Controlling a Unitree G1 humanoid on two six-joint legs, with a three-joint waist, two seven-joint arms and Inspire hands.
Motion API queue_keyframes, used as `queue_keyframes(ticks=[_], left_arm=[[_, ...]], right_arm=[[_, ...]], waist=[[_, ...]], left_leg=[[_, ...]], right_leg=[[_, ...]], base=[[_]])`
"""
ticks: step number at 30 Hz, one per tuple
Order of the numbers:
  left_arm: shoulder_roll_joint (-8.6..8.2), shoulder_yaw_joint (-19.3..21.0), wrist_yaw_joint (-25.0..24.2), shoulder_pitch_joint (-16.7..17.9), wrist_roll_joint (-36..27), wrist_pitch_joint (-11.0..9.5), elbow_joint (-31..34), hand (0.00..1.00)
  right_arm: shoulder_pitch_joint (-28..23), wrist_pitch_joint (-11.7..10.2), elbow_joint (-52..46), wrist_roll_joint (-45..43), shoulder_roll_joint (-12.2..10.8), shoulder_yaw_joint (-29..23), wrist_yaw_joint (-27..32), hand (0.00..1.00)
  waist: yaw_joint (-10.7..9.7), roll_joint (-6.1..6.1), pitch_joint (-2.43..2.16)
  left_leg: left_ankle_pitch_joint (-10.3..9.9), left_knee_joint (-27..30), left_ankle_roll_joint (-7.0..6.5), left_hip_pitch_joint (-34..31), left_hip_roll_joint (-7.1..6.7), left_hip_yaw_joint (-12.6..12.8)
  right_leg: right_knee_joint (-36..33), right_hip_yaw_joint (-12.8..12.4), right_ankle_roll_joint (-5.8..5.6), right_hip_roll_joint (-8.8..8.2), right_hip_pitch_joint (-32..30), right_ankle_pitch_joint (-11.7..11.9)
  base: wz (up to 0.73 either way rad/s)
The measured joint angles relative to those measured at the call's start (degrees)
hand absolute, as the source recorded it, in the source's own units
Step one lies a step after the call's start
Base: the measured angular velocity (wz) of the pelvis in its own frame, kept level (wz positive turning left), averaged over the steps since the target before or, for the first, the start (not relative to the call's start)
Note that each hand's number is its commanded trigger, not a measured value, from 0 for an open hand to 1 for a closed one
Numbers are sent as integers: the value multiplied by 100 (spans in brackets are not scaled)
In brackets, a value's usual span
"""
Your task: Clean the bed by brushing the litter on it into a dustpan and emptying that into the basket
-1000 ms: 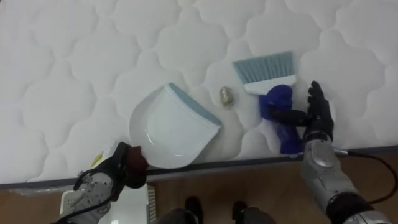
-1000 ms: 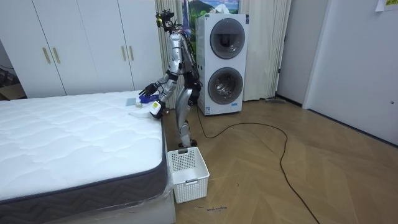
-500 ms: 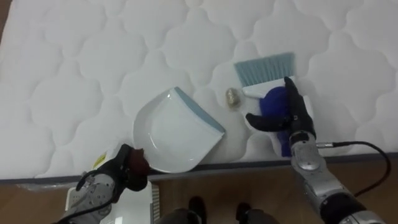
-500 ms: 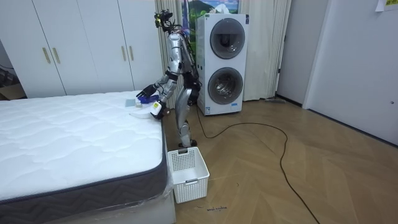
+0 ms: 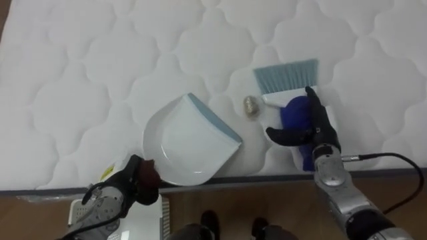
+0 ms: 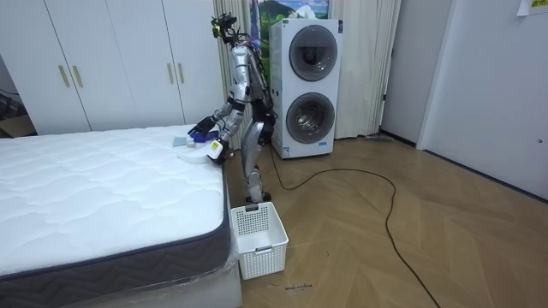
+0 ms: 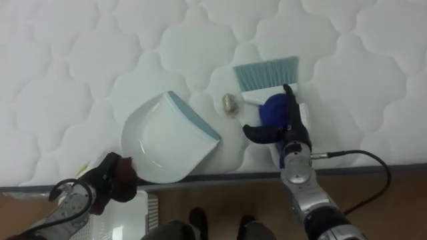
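My right hand (image 5: 315, 127) lies over the blue handle of the brush (image 5: 287, 73), right of centre, with its fingers straight along the handle and thumb splayed left, not yet closed on it. The brush's long axis runs up-frame, bristles farthest from me. My left hand (image 5: 123, 187), lower left, is curled on the dustpan (image 5: 187, 140). On the bed (image 5: 80, 67) I count one brush, one dustpan and one scrap (image 5: 251, 105) between them.

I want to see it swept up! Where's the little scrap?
In the left eye view the scrap lies on the mattress, right of centre, between the white dustpan on its left and the brush on its right.
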State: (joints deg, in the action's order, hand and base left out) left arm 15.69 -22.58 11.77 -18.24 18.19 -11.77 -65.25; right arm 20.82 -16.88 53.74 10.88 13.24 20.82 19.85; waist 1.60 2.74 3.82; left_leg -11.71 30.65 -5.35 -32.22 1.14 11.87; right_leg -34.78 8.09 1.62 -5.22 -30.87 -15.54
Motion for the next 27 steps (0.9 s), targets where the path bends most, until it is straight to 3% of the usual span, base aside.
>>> queue_keyframes(ticks=[9,10,12,16,27], left_arm=[[2,-5,6,30,-49,19,1,100],[1,-5,6,32,-50,20,6,100],[4,-5,6,38,-48,24,12,100],[17,-14,6,37,-50,25,12,100],[23,-30,52,41,-51,73,9,100]], right_arm=[[-82,79,247,-1255,40,40,316,0],[-114,83,284,-1416,44,37,387,19],[-130,77,438,-1658,38,41,504,100],[-184,58,749,-1823,49,38,768,100],[-211,100,1163,-1912,143,51,1275,100]], waist=[[-27,-51,-10],[-41,-51,-11],[-91,-46,-13],[-162,-47,-16],[-189,-47,-25]], left_leg=[[-1,-18,-1,-4,12,12],[-1,-9,-1,-4,10,3],[-1,-11,-1,-4,5,-47],[-1,24,-1,-6,-1,-118],[-1,25,0,78,3,-104]], right_leg=[[107,-5,-5,24,36,3],[116,-1,-7,27,43,4],[145,48,-7,29,83,4],[190,157,-8,13,148,9],[115,145,-5,14,208,31]], base=[[0],[4],[11],[11],[1]])
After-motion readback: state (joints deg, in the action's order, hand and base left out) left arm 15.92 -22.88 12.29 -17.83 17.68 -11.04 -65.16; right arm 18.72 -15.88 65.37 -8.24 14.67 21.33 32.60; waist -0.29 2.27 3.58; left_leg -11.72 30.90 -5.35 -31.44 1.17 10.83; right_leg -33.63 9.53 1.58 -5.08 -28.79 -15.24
